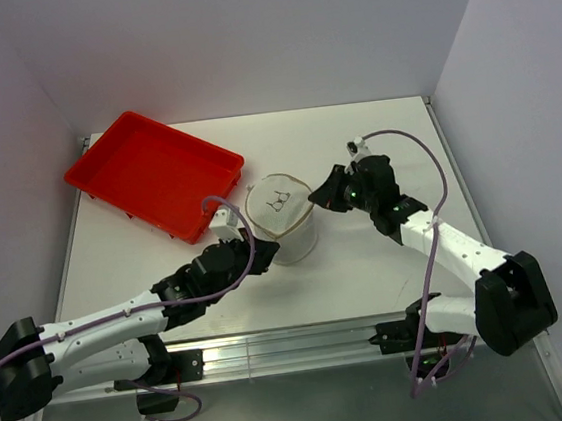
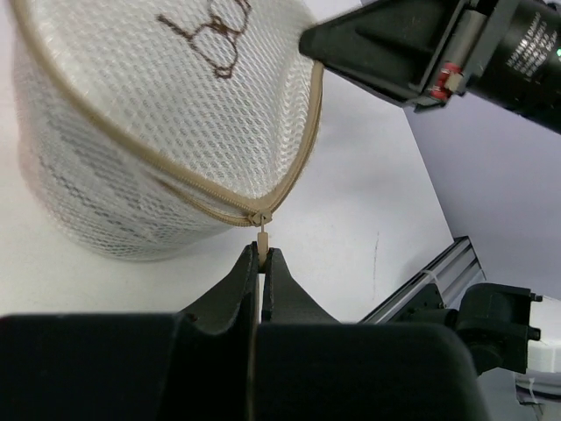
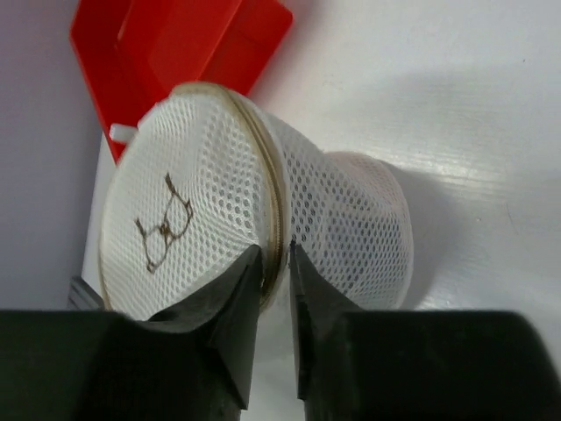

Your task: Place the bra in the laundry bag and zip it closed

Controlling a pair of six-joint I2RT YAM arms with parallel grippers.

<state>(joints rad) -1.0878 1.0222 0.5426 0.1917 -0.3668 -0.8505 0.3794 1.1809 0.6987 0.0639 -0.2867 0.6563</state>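
Observation:
The laundry bag stands upright in the middle of the table, a round white mesh pouch with a beige zipper round its top rim and a glasses-shaped mark on its flat face. My left gripper is at its left side, shut on the small beige zipper pull, where the zipper teeth meet. My right gripper is at the bag's right side, its fingers slightly open around the zippered rim. The bag also fills the right wrist view. The bra is not visible; the mesh hides what is inside.
A red plastic tray lies tilted at the back left, close behind the bag and my left gripper. The table's front rail runs along the near edge. White walls close in the back and both sides.

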